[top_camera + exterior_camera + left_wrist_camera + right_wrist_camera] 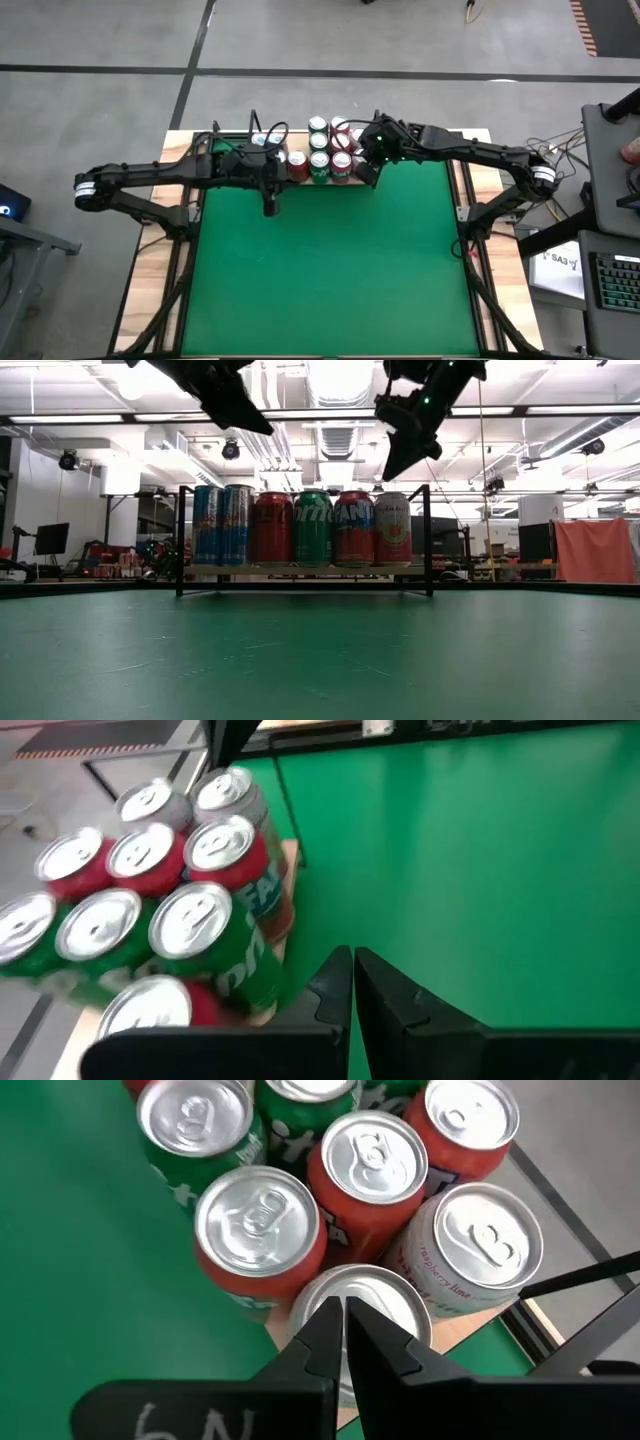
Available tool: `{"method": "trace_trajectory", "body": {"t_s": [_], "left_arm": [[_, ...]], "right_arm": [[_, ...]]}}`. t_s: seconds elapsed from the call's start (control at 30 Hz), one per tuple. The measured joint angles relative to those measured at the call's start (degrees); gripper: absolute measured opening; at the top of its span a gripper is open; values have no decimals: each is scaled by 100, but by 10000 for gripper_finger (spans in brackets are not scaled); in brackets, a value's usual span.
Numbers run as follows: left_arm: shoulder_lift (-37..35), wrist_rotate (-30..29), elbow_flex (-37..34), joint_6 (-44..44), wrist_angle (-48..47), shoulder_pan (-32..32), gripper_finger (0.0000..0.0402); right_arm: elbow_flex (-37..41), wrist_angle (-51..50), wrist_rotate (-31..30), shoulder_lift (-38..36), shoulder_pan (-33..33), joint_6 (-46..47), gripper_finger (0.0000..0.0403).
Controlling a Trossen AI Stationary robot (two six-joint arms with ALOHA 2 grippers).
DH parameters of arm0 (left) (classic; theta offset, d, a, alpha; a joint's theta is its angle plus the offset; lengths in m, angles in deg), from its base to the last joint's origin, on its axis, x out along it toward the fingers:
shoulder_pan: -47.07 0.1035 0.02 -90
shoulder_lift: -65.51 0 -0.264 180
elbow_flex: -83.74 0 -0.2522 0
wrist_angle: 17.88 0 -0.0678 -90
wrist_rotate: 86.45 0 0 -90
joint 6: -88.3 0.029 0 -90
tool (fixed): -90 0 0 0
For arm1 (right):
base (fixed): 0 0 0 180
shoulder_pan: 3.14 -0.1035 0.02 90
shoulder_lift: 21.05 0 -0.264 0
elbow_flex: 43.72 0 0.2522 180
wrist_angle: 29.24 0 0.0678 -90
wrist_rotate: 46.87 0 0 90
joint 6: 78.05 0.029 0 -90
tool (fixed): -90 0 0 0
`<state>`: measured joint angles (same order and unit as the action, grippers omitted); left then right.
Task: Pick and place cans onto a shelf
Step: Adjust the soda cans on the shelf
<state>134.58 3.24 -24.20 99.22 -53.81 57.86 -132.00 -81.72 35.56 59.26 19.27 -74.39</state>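
Note:
Several cans (325, 155) with red, green, blue and white bodies stand upright in close rows on the shelf (300, 570), a wood board with black wire uprights at the table's far edge. My right gripper (342, 1315) is shut and hovers just above the right end of the group (395, 465), over a silver can top (385, 1295), clear of it in the low view. My left gripper (353, 960) is shut too. It hangs over the green mat, near side of the shelf's left end (270, 208), with the cans (150, 920) beside it.
The green mat (330, 270) stretches bare from the shelf to the table's near edge, between wooden side strips (150, 270). A desk with a keyboard (612, 280) stands off the table's right side. Both arms reach in from the left and right sides.

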Motion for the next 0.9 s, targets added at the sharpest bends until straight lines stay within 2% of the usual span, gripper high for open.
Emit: {"method": "trace_trajectory", "body": {"t_s": [0.17, 0.3, 0.5, 0.63, 0.9], "left_arm": [[-312, -339, 0, -102, -780, -15, 0], [-645, -444, 0, -159, -2077, -24, 0], [-1013, -1242, -2, -614, -3685, -18, 0], [-1112, -2186, -110, -579, -3739, -17, 0], [-914, -2274, -138, -411, -3639, 160, 0]], "right_arm": [[0, -1, -1, -292, -179, 81, 9], [0, 1, 2, -534, -430, 168, 9], [0, 36, 0, -653, -810, 250, 9], [0, 57, 1, -596, -951, 277, 9], [-2, 62, -5, -481, -979, 278, 9]]}}
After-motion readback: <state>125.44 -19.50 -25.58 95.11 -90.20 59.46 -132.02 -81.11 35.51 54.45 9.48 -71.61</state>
